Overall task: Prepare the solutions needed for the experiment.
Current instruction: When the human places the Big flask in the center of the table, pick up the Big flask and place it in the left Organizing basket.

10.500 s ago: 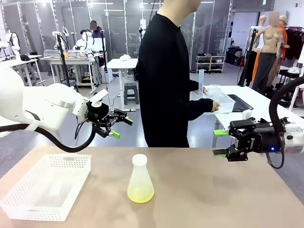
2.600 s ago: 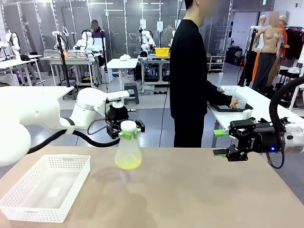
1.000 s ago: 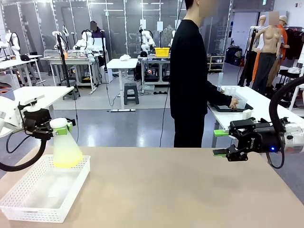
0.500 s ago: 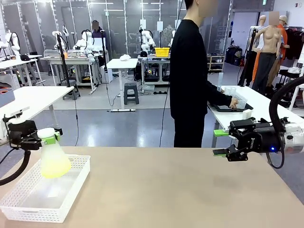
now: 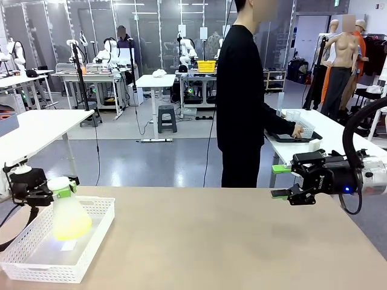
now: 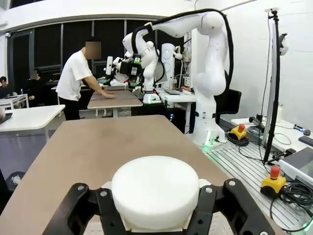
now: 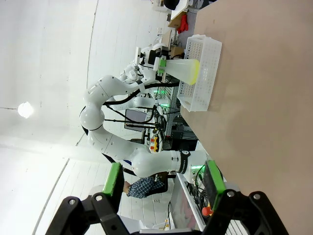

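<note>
Flask (image 5: pixel 68 208) with the solutions (image 5: pixel 71 228) carried from table centre out to 8 o'clock and being lowered into white basket (image 5: pixel 91 244), neck still clenched by left gripper (image 5: pixel 53 188); right gripper (image 5: pixel 280 181) idle at 3 o'clock, fingers spread, empty; release judged next

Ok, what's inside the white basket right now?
The conical flask, gripped at its neck by the left end effector, hangs with its bottom at about the white basket's rim, with yellow-green solution in its base. The flask is still above the basket floor.
</note>
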`<state>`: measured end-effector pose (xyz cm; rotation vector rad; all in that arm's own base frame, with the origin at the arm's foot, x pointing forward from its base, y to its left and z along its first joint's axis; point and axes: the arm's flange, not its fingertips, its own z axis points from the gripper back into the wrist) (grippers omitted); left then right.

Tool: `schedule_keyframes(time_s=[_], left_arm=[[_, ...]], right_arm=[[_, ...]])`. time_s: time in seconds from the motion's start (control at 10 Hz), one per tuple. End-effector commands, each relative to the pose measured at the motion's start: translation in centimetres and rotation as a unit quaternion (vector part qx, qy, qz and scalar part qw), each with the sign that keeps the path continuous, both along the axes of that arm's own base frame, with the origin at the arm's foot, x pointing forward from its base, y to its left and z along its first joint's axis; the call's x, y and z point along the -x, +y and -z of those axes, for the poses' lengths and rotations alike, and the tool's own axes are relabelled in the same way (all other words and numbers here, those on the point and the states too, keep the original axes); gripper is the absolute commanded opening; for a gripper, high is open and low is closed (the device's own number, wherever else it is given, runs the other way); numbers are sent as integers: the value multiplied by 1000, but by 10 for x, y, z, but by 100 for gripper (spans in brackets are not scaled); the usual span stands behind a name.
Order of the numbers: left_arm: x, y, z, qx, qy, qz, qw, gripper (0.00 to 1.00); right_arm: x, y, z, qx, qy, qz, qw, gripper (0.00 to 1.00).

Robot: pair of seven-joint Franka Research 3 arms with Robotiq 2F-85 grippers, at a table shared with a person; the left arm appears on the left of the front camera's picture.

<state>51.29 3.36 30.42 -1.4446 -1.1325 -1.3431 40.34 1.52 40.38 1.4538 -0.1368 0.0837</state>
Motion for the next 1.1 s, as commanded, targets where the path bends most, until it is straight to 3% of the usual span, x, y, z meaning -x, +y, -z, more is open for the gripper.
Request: schedule_keyframes(time_s=[0.0,0.3,0.7,0.8,0.9,1.0], left_arm=[[6,-3,12,-16,-15,-19,1000,0],[9,-3,36,-37,-30,-43,998,0],[11,4,55,-24,-44,-34,998,0],[11,3,56,-31,-41,-25,998,42],[11,5,57,-30,-34,-29,999,42],[11,8,55,-32,-35,-31,998,62]], right_arm=[[1,0,1,-2,-8,-1,1000,83],[1,0,1,-2,-8,-1,1000,83],[1,0,1,-2,-8,-1,1000,83],[1,0,1,-2,-8,-1,1000,83],[1,0,1,-2,-8,-1,1000,83],[1,0,1,-2,-8,-1,1000,83]])
